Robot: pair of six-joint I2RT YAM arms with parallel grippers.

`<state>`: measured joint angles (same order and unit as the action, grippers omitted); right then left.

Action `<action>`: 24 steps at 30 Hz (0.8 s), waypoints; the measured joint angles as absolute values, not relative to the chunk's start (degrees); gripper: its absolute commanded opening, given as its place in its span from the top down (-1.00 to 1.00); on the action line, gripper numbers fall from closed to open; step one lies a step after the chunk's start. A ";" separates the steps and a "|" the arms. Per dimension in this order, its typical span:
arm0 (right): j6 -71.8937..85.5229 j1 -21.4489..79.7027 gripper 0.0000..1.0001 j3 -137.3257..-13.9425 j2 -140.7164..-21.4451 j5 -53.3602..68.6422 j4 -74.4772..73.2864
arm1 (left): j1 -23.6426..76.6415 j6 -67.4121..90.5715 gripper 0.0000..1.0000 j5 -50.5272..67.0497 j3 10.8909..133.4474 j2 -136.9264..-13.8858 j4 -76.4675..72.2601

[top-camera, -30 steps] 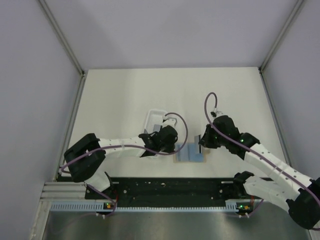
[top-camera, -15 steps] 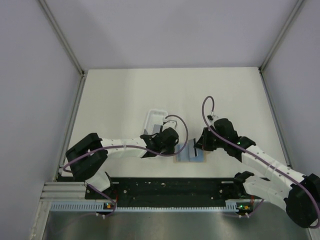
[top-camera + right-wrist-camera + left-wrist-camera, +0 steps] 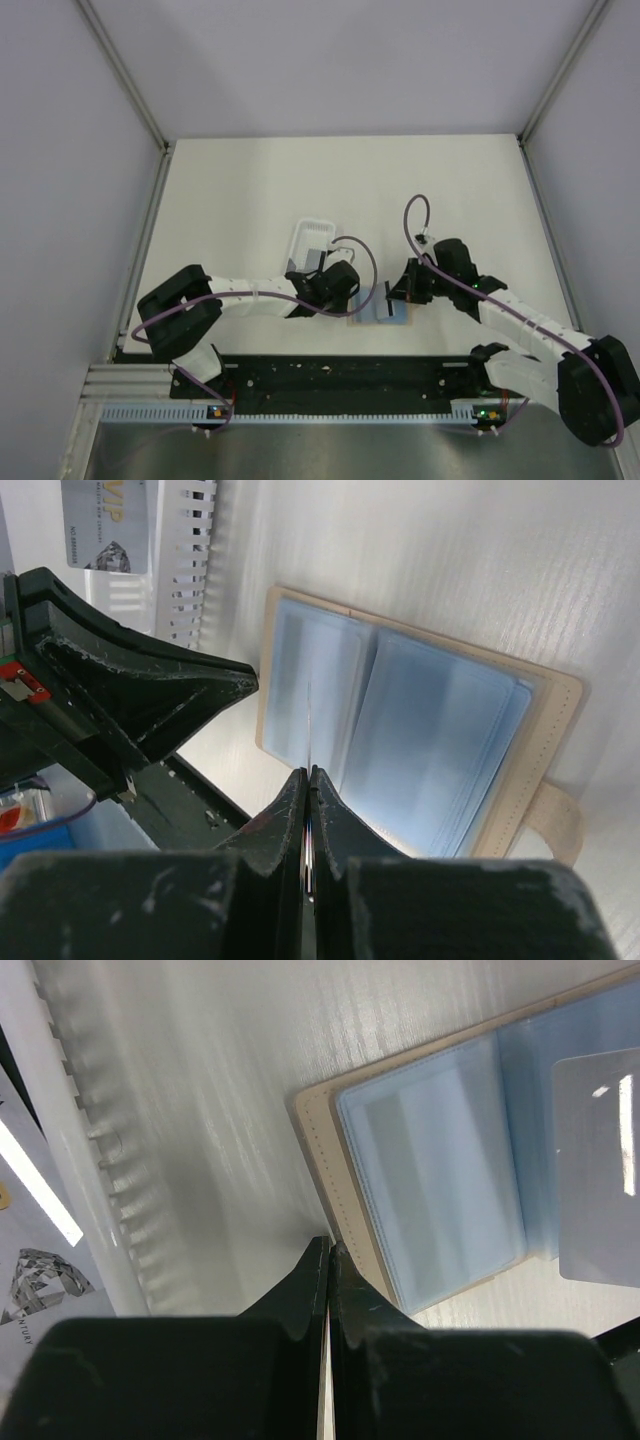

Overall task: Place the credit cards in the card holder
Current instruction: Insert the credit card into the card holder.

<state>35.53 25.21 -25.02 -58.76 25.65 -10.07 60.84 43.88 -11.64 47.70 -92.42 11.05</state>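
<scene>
The tan card holder [image 3: 560, 695] lies open on the table, light blue sleeves up, its closing tab [image 3: 556, 822] at the right. In the top view the card holder [image 3: 378, 313] sits between both arms. My right gripper [image 3: 307, 773] is shut on a credit card [image 3: 310, 720], seen edge-on and standing over the holder's left half. The same card shows as a pale grey rectangle in the left wrist view [image 3: 598, 1165]. My left gripper [image 3: 328, 1246] is shut, with its tips down at the holder's [image 3: 320, 1150] left tan edge.
A long white plastic tray [image 3: 308, 240] lies left of the holder, behind the left gripper. Its ribbed rim [image 3: 190, 560] holds another silvery card marked VIP [image 3: 105, 525]. The black base rail [image 3: 340, 375] runs along the near edge.
My right gripper has moved a little left and down with the card, still over the holder. The left gripper has shifted only slightly at the holder's left edge.
</scene>
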 measured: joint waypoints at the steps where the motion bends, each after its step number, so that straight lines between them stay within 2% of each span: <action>1: 35.51 25.19 1.00 -24.82 -59.02 25.82 -9.61 | 60.86 43.88 1.00 -11.64 47.70 -92.42 11.11; 24: 34.61 24.56 1.00 -22.85 -64.36 24.47 -6.46 | 61.12 43.90 1.00 -11.64 47.70 -92.68 11.03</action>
